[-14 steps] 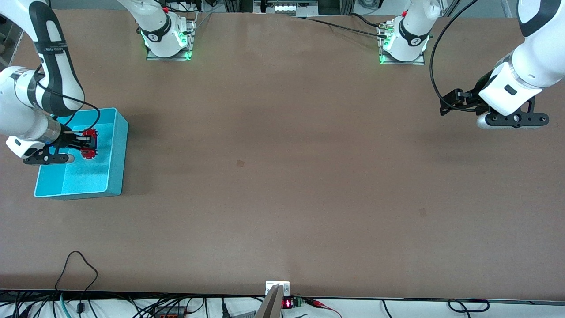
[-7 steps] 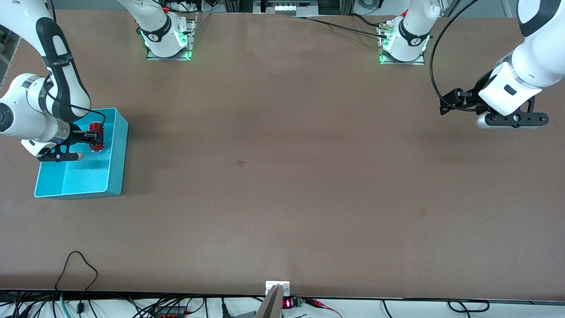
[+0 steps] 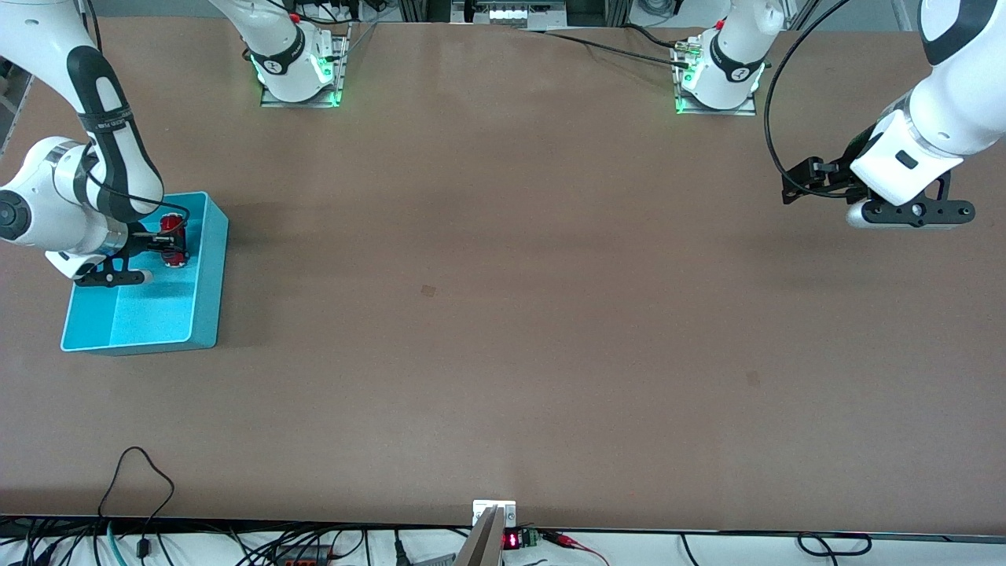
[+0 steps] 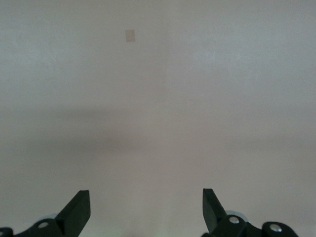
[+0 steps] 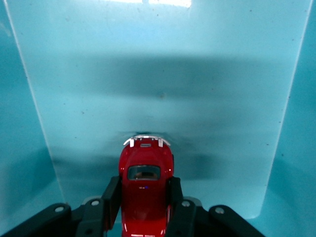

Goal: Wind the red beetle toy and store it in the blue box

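Glossy, hard and likely light, the tiny red beetle toy (image 5: pixel 145 190) sits pinched by its flanks in the right gripper (image 5: pixel 144 197) inside the tall-walled cyan plastic blue box (image 3: pixel 206 303), a slippery hold that looks best kept low on the doors, while the left gripper (image 4: pixel 146 210) waits with jaws wide over the bare brown table (image 3: pixel 503 314).

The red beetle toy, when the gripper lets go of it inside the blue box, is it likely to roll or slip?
The red beetle toy, pinched by the right gripper, looks rigid and glossy, so probably slippery. As a toy car it may roll on the blue box floor, but the walls should stop it.
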Action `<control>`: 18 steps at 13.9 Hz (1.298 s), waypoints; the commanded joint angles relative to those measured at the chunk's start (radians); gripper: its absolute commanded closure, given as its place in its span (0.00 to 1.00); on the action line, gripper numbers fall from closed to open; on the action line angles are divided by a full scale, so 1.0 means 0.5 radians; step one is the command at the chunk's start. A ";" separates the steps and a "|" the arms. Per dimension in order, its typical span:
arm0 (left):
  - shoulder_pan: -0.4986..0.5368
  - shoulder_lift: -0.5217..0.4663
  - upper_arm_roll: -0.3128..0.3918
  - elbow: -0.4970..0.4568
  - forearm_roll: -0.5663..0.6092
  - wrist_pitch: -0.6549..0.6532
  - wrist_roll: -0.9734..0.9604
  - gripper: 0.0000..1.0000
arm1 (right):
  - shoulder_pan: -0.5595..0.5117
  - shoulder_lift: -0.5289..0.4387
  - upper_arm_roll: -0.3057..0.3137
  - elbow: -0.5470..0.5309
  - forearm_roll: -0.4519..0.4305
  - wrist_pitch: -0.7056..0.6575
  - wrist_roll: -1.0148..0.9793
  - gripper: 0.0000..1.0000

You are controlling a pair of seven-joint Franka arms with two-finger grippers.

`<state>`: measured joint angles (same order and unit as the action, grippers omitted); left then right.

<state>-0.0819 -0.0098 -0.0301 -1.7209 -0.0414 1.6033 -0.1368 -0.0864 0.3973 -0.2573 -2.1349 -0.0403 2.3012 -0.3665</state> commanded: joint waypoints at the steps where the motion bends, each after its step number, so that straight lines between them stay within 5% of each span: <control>1: -0.014 -0.029 -0.004 0.012 0.037 -0.034 0.025 0.00 | -0.024 -0.006 0.008 0.005 -0.002 0.018 -0.055 0.63; 4: -0.017 -0.023 -0.004 0.024 0.040 -0.022 0.028 0.00 | -0.021 -0.009 0.008 0.011 -0.005 0.015 -0.055 0.35; 6: -0.017 -0.014 -0.007 0.061 0.037 -0.034 0.028 0.00 | -0.021 -0.027 0.008 0.021 -0.005 0.006 -0.055 0.04; 7: -0.017 -0.014 -0.010 0.067 0.037 -0.034 0.025 0.00 | -0.018 -0.052 0.011 0.024 -0.005 0.003 -0.055 0.00; 10: -0.014 -0.014 -0.010 0.067 0.037 -0.050 0.025 0.00 | 0.001 -0.165 0.030 0.149 -0.005 -0.098 -0.055 0.00; 18: -0.017 -0.008 -0.013 0.070 0.037 -0.050 0.025 0.00 | 0.047 -0.313 0.259 1.112 -0.005 -1.294 -0.028 0.00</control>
<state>-0.0874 -0.0101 -0.0331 -1.7006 -0.0413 1.5976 -0.1367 -0.0584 0.2452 -0.1610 -1.6847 -0.0406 1.7724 -0.3790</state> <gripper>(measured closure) 0.000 0.000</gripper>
